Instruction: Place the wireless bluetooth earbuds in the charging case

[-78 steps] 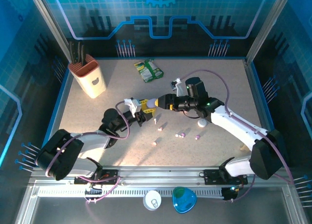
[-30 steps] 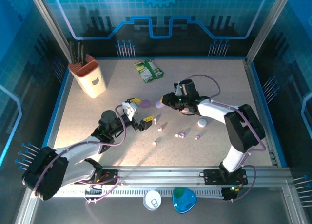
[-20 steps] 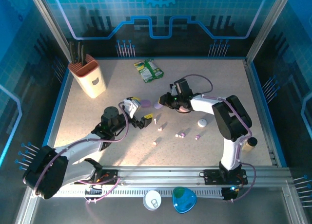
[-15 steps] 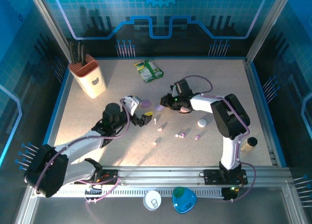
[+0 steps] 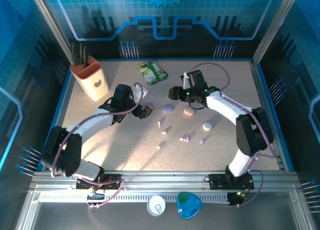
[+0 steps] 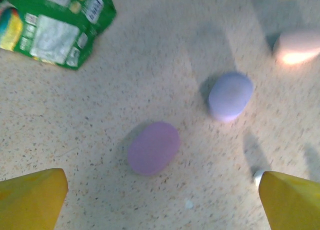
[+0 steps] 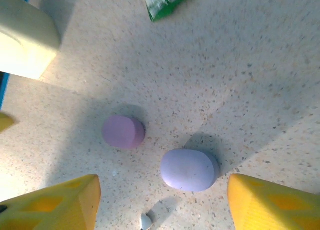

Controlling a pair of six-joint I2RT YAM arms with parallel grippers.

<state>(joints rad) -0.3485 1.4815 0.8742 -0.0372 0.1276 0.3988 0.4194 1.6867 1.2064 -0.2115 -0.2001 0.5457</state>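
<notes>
right claw opens and backs off the lavender case

half a second ago the right claw (image 7: 165,205) sat nearly closed at the lavender case (image 7: 189,169). now its fingers stand apart with nothing between them, and it hangs above the case, drawn back toward the far edge of the bench (image 5: 125,145). the left claw (image 6: 160,205) is spread wide as before and empty, but it has swung from the earbuds (image 5: 185,138) toward the far edge and hangs over the mauve case (image 6: 153,147). the lavender case lies shut near the middle of the bench, just beside the mauve one on its right-edge side, not touching it. its long axis runs roughly parallel to the far edge. a pink case (image 5: 189,111) lies further toward the right edge. the earbuds lie loose nearer the near edge, their stems too small to tell which way they point.
</notes>
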